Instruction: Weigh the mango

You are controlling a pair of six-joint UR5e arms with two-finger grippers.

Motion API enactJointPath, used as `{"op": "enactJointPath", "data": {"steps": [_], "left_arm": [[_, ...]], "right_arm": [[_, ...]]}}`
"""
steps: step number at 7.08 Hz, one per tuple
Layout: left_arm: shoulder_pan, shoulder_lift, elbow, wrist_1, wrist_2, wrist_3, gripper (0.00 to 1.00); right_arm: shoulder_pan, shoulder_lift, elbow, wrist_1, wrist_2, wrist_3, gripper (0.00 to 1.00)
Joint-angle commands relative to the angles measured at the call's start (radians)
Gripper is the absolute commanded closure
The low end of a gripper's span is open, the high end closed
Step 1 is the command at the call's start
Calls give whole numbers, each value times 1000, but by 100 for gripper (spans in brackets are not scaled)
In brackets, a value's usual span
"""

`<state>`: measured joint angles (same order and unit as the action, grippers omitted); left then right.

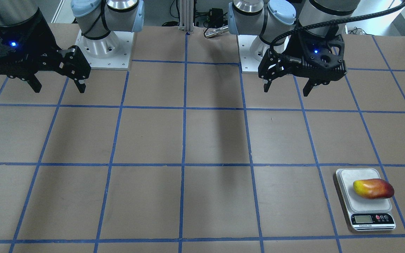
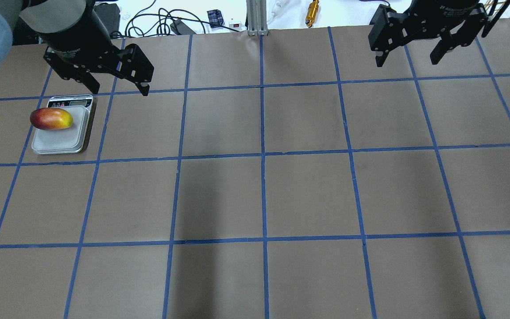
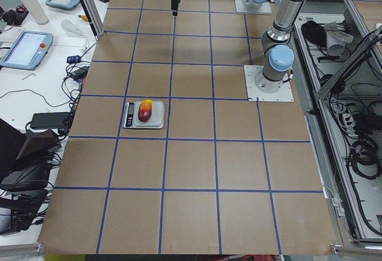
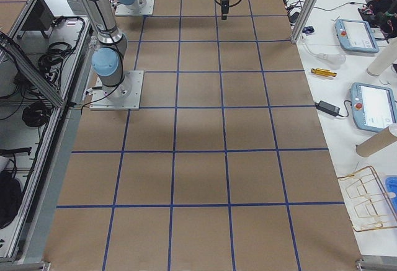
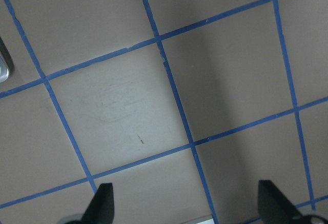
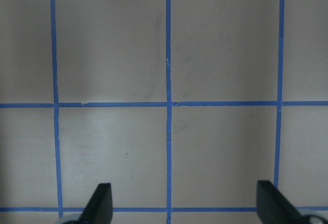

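Note:
The mango (image 1: 373, 188), yellow at one end and orange-red at the other, lies on the platform of a small silver kitchen scale (image 1: 350, 196). Both show in the overhead view, the mango (image 2: 51, 118) on the scale (image 2: 60, 144) at the far left. The exterior left view shows the mango (image 3: 144, 110) too. My left gripper (image 2: 119, 92) hangs open and empty above the table, away from the scale, clear of the mango. In the front-facing view the left gripper (image 1: 286, 91) is far from the scale. My right gripper (image 2: 406, 63) is open and empty at the far left of that view.
Brown table with a blue tape grid. The arm bases (image 1: 104, 49) (image 1: 255, 56) stand at the robot's edge. A corner of the scale (image 5: 2, 65) shows at the left wrist view's edge. Tablets (image 4: 356, 35) and a wire basket (image 4: 372, 196) lie off the table.

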<state>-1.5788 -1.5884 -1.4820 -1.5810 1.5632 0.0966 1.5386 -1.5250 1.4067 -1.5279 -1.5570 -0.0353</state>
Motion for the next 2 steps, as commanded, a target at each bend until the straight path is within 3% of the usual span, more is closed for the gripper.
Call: {"op": "enactJointPath", "data": {"steps": [1,2], "left_arm": [[-1,-1,2,1,0,-1,0],[-1,1,2,1,0,-1,0]], "right_arm": [[0,0,0,0,0,0,0],[0,-1,0,0,0,0,0]]}}
